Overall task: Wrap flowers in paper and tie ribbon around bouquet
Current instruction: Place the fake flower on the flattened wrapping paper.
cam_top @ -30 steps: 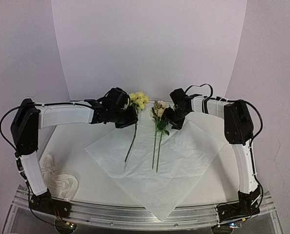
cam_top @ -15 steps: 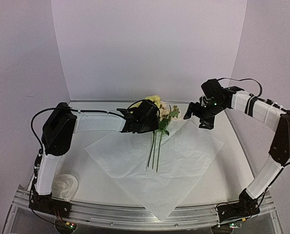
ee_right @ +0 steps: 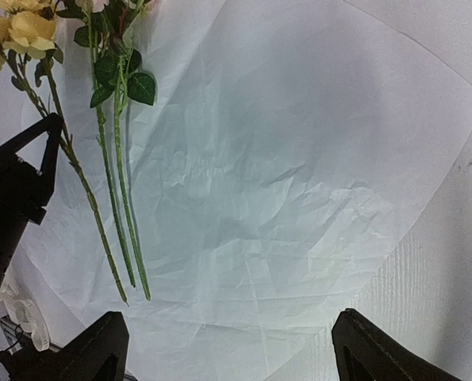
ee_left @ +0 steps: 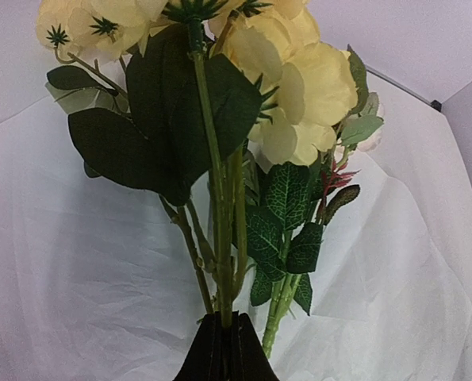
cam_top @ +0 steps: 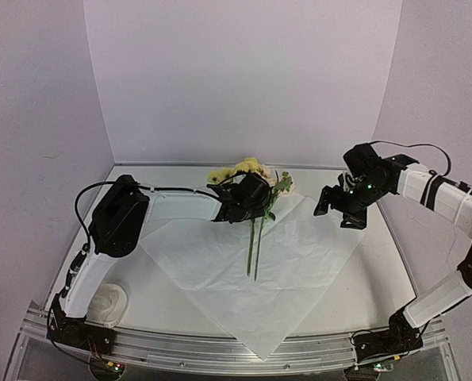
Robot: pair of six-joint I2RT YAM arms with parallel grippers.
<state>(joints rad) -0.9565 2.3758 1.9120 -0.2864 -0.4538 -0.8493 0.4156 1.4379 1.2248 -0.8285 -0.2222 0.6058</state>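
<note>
Location type: robotics laboratory test cell. Indicators:
- A white desk [cam_top: 382,266] is enclosed on three sides by plain pale backdrop panels [cam_top: 243,79].
- An aluminium rail [cam_top: 220,351] runs along the near edge and carries two bolted arm bases [cam_top: 75,332].
- Black cabling [cam_top: 180,189] is exposed.
- Status lamps [cam_top: 115,367] are lit beneath the rail.

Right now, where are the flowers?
Top view, centre: the flowers are over the paper's far half, stems pointing toward the arms, one stem pinched by the left gripper.
</note>
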